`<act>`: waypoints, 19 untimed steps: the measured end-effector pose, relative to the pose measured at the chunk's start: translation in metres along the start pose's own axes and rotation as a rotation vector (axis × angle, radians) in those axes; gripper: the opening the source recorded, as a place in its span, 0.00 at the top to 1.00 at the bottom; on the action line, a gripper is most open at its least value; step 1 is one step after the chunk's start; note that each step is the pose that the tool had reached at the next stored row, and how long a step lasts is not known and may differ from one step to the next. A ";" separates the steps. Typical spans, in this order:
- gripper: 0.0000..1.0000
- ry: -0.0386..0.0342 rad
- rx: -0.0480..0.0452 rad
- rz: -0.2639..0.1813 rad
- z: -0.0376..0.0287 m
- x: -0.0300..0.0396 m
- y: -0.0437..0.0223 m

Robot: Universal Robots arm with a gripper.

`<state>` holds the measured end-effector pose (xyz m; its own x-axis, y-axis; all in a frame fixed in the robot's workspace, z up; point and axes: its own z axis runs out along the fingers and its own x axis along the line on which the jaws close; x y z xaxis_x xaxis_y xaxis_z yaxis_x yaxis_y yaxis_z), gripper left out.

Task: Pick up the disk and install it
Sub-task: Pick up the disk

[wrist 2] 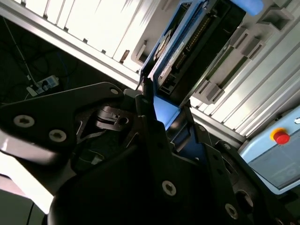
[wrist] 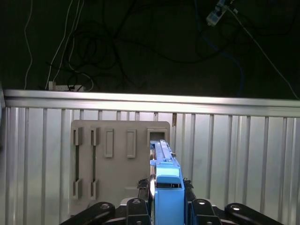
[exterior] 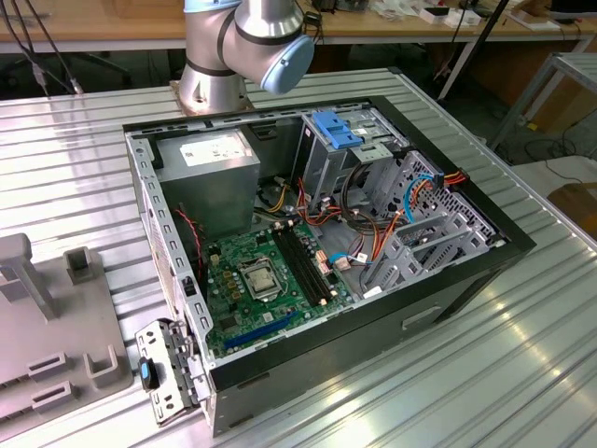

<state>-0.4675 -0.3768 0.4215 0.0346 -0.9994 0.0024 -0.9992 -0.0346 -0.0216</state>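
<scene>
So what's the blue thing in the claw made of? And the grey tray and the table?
The blue frame of the disk, in the claw, looks like plastic: smooth, evenly coloured, softly glossy. The grey tray looks like matte plastic too, with moulded slots, though painted metal is possible. The table looks like bare metal: silvery, ribbed, with bright reflections.

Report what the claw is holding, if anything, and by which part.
The claw clamps the disk by the near end of its blue carrier, one finger on each side.
</scene>
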 end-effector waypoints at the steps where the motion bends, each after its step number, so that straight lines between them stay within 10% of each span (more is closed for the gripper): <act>1: 0.63 0.0000 0.0000 0.000 -0.0014 0.0000 0.0000; 19: 0.63 0.0000 0.0001 0.000 -0.0230 0.0001 -0.0006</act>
<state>-0.4674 -0.3768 0.4445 0.0346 -0.9994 0.0024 -0.9992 -0.0346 -0.0217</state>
